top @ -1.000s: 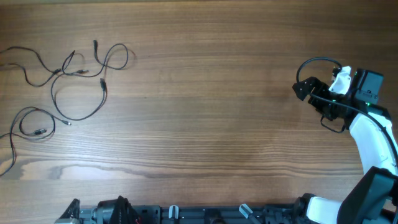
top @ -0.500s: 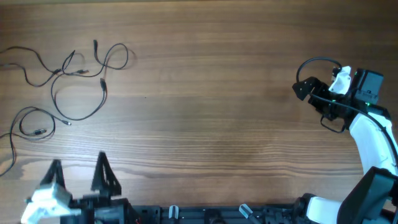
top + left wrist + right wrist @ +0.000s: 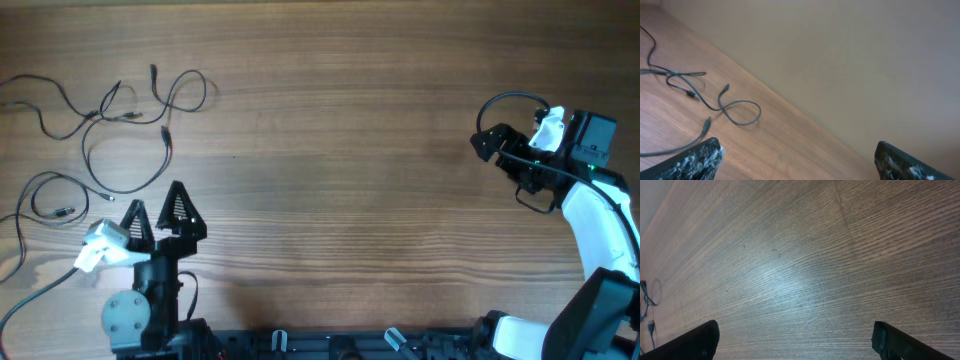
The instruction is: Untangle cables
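Wood-grain table (image 3: 340, 150) under our arms; we see cables (image 3: 125, 140) loose at its left side, loops overlapping, sprawl running along the left edge, plugs pointing all ways; left gripper (image 3: 155, 197) near them, jaws spread, empty; right gripper (image 3: 484, 140) well apart, also spread, empty.

The cables (image 3: 165, 140) lie spread on the far left of the table (image 3: 330, 150), with the left gripper (image 3: 155, 197) just nearer than them and the right gripper (image 3: 490, 143) well apart at the right side.
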